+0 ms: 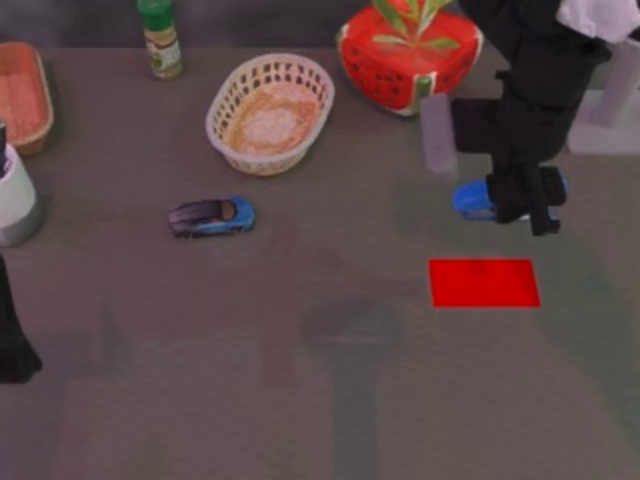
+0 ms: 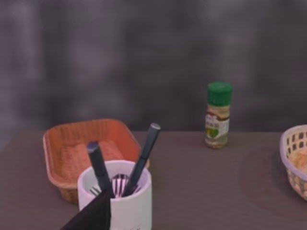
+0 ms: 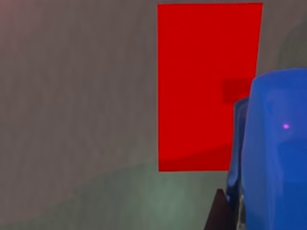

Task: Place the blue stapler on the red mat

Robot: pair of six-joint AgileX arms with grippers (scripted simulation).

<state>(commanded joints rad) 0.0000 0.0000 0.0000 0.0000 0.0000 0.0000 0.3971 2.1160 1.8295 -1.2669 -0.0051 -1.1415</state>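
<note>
The blue stapler (image 1: 470, 200) is at the right of the table, just behind the red mat (image 1: 484, 283), and my right arm hides its middle. My right gripper (image 1: 530, 205) straddles it and is shut on it. In the right wrist view the stapler (image 3: 276, 153) fills the near side, with one dark finger (image 3: 218, 213) against its flank. The other finger is hidden. The red mat (image 3: 201, 81) lies bare beyond it, apart from the stapler. My left gripper (image 1: 15, 355) is parked at the table's left edge.
A blue and dark toy car (image 1: 212, 216) sits left of centre. Along the back are a white wicker basket (image 1: 270, 112), a watermelon-patterned pot (image 1: 410, 60), a spice bottle (image 1: 160, 40) and an orange basket (image 1: 20, 95). A white utensil holder (image 1: 15, 200) stands at the left.
</note>
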